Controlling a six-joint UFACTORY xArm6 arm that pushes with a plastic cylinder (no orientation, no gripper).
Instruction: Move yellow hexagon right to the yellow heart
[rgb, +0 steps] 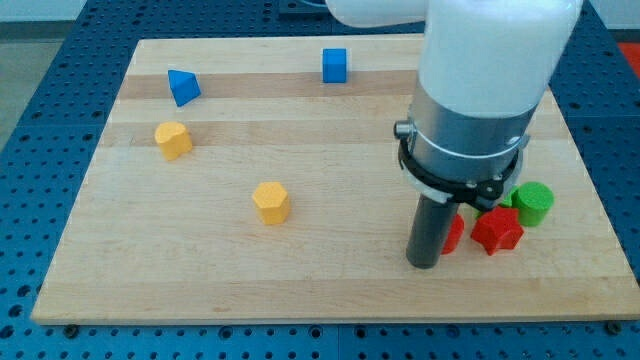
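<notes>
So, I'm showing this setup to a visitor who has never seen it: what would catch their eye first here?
The bulky white and grey arm fills the view's upper right, its dark rod ending at my tip near the wooden board's bottom right. Crowded right there are a red block, a red star-shaped block and a green block. Far off to the view's left sit the yellow hexagon and yellow heart.
</notes>
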